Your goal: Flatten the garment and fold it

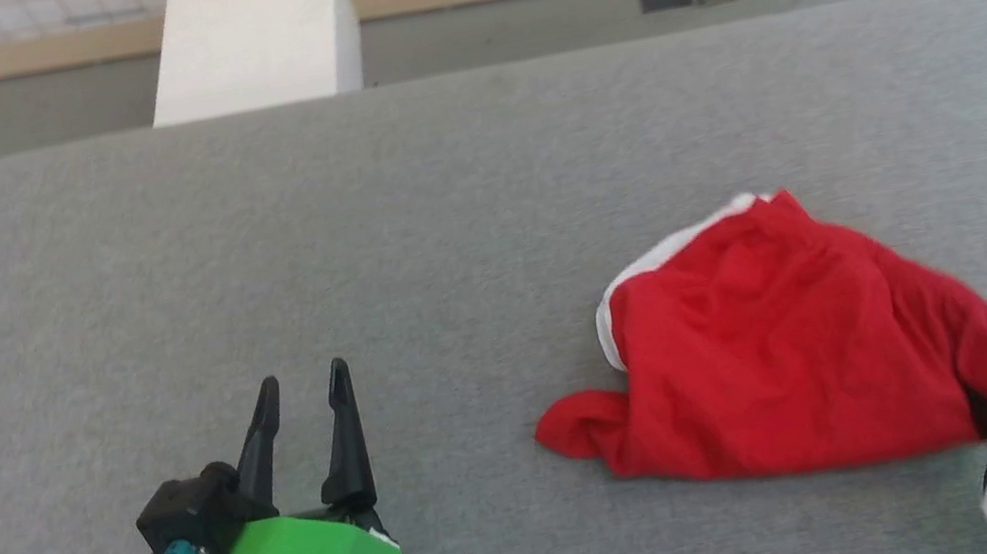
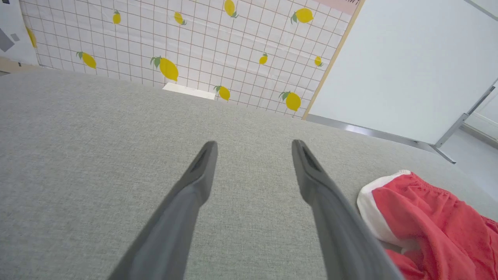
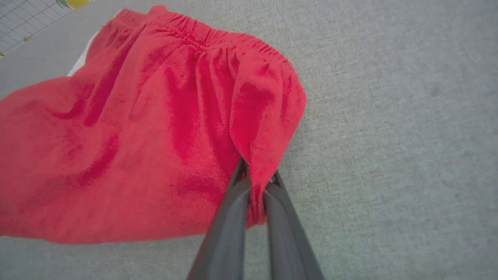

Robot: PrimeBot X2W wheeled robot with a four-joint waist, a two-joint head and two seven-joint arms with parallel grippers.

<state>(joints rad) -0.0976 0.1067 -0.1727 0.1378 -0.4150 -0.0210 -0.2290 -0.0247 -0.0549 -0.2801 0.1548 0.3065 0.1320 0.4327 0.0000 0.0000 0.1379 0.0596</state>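
One garment (image 1: 769, 340), red shorts with white trim, lies crumpled on right half of grey table (image 1: 342, 222). My right gripper (image 3: 256, 177) pinches one fold at its edge, two fingers nearly together on cloth. My left gripper (image 1: 303, 377) sits well apart to left, two fingers spread, nothing between. One white box (image 1: 253, 35) stands beyond table's far edge.

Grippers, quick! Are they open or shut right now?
Left gripper: open, holding nothing.
Right gripper: shut on the red shorts.
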